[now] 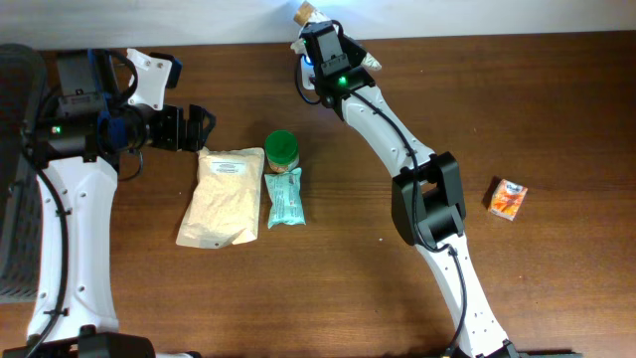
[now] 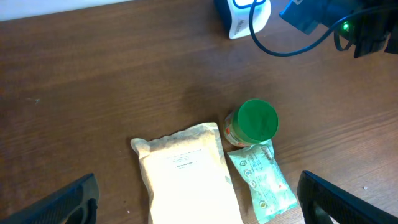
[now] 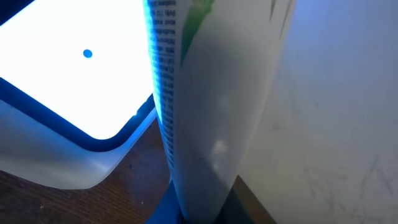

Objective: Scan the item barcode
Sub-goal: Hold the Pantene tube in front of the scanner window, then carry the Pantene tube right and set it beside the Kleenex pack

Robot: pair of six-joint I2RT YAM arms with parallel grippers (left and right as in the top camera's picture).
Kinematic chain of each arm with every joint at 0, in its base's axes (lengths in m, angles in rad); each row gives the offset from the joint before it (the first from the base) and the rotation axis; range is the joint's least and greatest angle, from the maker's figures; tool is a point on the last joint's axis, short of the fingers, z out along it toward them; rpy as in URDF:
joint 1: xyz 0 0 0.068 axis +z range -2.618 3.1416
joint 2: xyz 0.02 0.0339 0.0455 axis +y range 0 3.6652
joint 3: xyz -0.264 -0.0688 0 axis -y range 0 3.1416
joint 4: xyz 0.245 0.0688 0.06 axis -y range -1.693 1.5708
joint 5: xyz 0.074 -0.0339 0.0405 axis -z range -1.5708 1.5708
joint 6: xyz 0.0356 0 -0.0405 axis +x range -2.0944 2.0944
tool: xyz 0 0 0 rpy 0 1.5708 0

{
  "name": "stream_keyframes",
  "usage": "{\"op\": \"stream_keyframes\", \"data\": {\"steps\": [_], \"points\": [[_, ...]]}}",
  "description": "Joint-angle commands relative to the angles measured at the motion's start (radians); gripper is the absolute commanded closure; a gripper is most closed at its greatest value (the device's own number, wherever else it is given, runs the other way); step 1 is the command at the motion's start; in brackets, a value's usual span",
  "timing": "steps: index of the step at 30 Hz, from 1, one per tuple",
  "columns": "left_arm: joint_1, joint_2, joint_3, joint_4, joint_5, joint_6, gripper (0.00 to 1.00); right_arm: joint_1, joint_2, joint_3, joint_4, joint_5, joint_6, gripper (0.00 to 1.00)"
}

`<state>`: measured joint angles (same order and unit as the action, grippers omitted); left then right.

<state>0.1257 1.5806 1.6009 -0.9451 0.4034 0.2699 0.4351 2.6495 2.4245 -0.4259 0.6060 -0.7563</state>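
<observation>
My right gripper (image 1: 314, 32) is at the table's far edge, shut on the item (image 3: 211, 93), a white pack with fine print and a green patch. The item stands upright right next to the scanner's lit white window (image 3: 56, 74), which has a blue dot. From overhead the item (image 1: 303, 12) sticks out past the gripper, above the white scanner (image 1: 310, 80). No barcode is visible. My left gripper (image 1: 195, 127) is open and holds nothing. Its fingers (image 2: 65, 202) hang well above the table near a cream pouch (image 2: 186, 174).
A cream pouch (image 1: 221, 194), a green-lidded jar (image 1: 281, 149) and a teal pack (image 1: 284, 199) lie together left of centre. A small orange box (image 1: 507, 199) sits at the right. The right gripper trails a blue cable. The right arm spans the middle of the table.
</observation>
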Motion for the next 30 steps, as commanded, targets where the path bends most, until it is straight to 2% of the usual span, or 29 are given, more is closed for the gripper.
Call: {"op": "stream_keyframes", "data": {"steps": [1, 11, 13, 16, 22, 26, 30], "points": [[0.006, 0.006, 0.005, 0.001, 0.000, 0.016, 0.01, 0.005, -0.005, 0.027, 0.015, 0.063, 0.000, 0.96], [0.006, 0.006, 0.005, 0.001, 0.000, 0.016, 0.01, 0.024, -0.031, 0.027, -0.021, 0.085, -0.013, 0.96], [0.006, 0.007, 0.005, 0.001, 0.000, 0.016, 0.01, 0.034, -0.064, 0.027, -0.031, 0.071, 0.024, 0.96], [0.006, 0.006, 0.005, 0.001, 0.000, 0.016, 0.01, 0.042, -0.133, 0.027, -0.059, 0.025, 0.131, 0.96], [0.006, 0.006, 0.005, 0.001, 0.000, 0.016, 0.01, 0.042, -0.351, 0.027, -0.288, -0.242, 0.414, 0.96], [0.006, 0.006, 0.005, 0.001, 0.000, 0.016, 0.01, 0.031, -0.518, 0.027, -0.504, -0.409, 0.631, 0.96], [0.006, 0.006, 0.005, 0.001, 0.000, 0.016, 0.01, -0.002, -0.632, 0.027, -0.776, -0.431, 0.857, 0.96]]}}
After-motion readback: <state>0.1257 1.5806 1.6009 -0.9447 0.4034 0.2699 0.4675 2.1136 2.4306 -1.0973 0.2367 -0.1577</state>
